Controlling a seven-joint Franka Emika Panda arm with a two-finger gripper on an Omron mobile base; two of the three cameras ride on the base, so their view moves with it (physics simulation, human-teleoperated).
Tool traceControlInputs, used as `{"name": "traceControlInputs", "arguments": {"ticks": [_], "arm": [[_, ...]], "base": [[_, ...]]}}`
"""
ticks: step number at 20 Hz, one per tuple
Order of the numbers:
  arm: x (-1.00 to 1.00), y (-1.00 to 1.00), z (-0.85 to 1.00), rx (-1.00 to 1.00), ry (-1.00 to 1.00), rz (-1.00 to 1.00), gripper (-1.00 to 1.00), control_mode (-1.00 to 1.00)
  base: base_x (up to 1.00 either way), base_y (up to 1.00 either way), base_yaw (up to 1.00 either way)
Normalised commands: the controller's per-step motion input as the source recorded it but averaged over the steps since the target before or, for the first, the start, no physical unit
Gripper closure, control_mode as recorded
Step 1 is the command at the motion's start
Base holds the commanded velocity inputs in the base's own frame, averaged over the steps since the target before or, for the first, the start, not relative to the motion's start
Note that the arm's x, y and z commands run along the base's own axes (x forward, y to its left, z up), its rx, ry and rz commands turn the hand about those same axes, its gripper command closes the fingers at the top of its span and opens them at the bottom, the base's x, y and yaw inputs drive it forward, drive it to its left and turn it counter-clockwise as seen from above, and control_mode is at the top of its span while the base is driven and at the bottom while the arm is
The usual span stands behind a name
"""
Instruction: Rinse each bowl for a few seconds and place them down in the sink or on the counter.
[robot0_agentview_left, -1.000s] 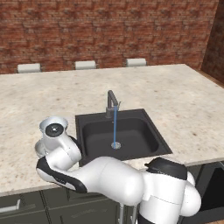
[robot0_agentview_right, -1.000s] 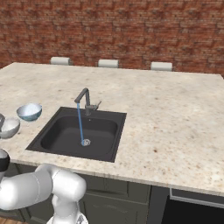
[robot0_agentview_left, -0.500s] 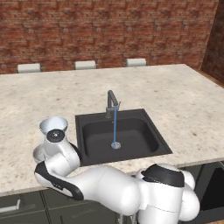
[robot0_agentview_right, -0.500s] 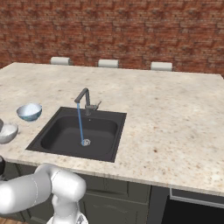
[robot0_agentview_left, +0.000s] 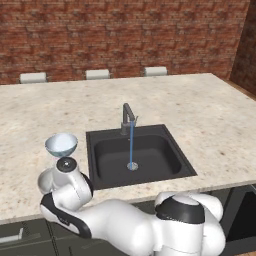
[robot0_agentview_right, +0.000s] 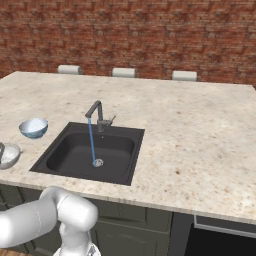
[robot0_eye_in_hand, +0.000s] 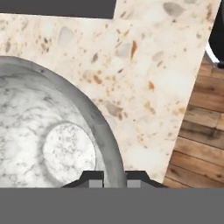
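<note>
My gripper (robot0_eye_in_hand: 114, 178) is shut on the rim of the mottled grey-white bowl (robot0_eye_in_hand: 52, 140), one finger inside and one outside. In the right base view that grey bowl (robot0_agentview_right: 9, 155) sits low over the counter (robot0_agentview_right: 190, 130) near its front left edge; I cannot tell whether it touches the stone. The pale blue bowl (robot0_agentview_left: 61, 144) (robot0_agentview_right: 34, 127) stands upright on the counter just left of the sink (robot0_agentview_left: 150, 172) (robot0_agentview_right: 60, 165), behind my wrist. Water runs in a thin blue stream from the faucet (robot0_agentview_left: 127, 117) (robot0_agentview_right: 96, 112) onto the drain (robot0_agentview_right: 98, 162).
The counter's front edge is close to the held bowl, with wooden floor (robot0_eye_in_hand: 197, 131) below it. Three pale chair backs (robot0_agentview_left: 97, 74) line the far side of the counter in front of a brick wall. Bare stone spreads to the right of the sink.
My hand has moved with the grey bowl down and toward the counter's front edge. The blue bowl now shows fully behind my wrist. Water keeps running.
</note>
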Motion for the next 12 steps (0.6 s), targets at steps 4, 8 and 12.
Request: {"name": "traceControlInputs", "arguments": {"ticks": [4, 8, 12], "arm": [[0.00, 0.17, -0.23, 0.00, 0.02, 0.04, 1.00, -1.00], [0.00, 0.17, -0.17, 0.00, 0.04, 0.03, -1.00, -1.00], [0.00, 0.10, -0.02, 0.00, 0.02, 0.01, -1.00, -1.00]], "base": [[0.00, 0.00, 0.00], [0.00, 0.00, 0.00], [0.00, 0.00, 0.00]]}}
